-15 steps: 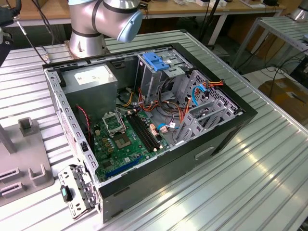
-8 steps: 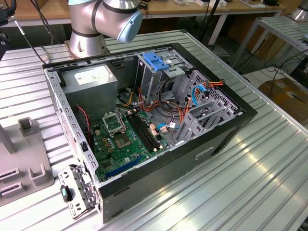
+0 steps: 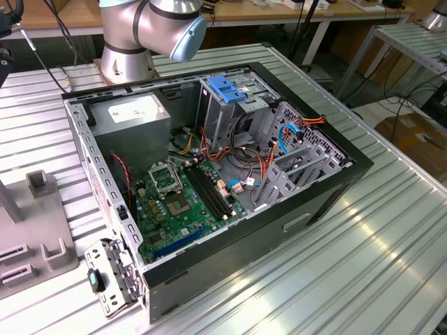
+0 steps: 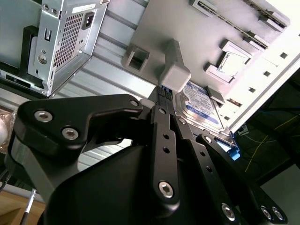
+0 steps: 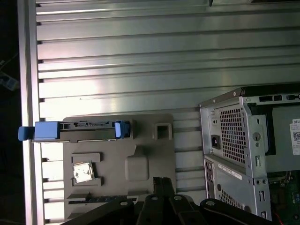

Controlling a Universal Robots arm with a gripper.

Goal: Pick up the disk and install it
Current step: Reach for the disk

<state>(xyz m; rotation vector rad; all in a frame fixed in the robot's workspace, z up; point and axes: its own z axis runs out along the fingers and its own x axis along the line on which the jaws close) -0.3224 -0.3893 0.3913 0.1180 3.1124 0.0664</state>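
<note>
Second wrist view: the gripper (image 4: 161, 96) has its fingers pressed together with nothing between them, tips close to a raised grey block (image 4: 176, 75) on the grey fixture plate (image 4: 187, 28). The disk (image 4: 201, 105) stands on edge on that plate, just beyond the fingertips and off to one side, apart from them. In the first wrist view the open computer case (image 5: 234, 140) lies on the gripper's opposite side, well apart from the disk.
</note>
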